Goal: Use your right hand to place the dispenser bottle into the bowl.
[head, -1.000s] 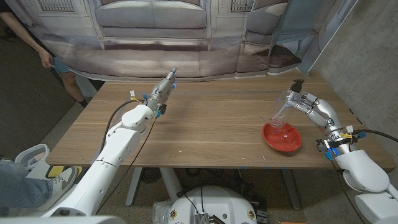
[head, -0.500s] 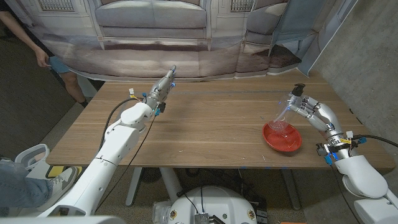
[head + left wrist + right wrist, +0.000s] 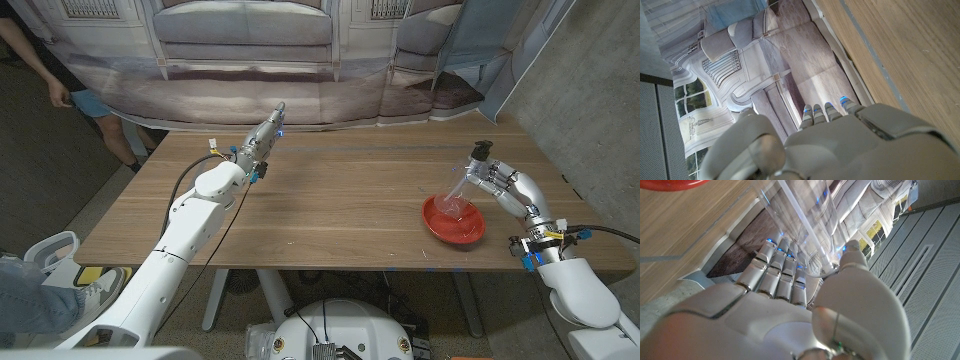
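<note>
Left hand [image 3: 262, 142] raised above far part of wooden surface [image 3: 330, 200], fingers [image 3: 826, 111] straight and together, holding nothing. Well apart to its right, red bowl [image 3: 453, 222] on surface near right edge. Clear dispenser bottle [image 3: 462, 190] tilted, base down in the air above bowl, black pump top up at right hand [image 3: 497, 182]. Right hand wrapped around bottle's upper part, fingers [image 3: 780, 267] and thumb gripping it.

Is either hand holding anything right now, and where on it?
The right hand grips the clear dispenser bottle near its upper end. The left hand holds nothing.
</note>
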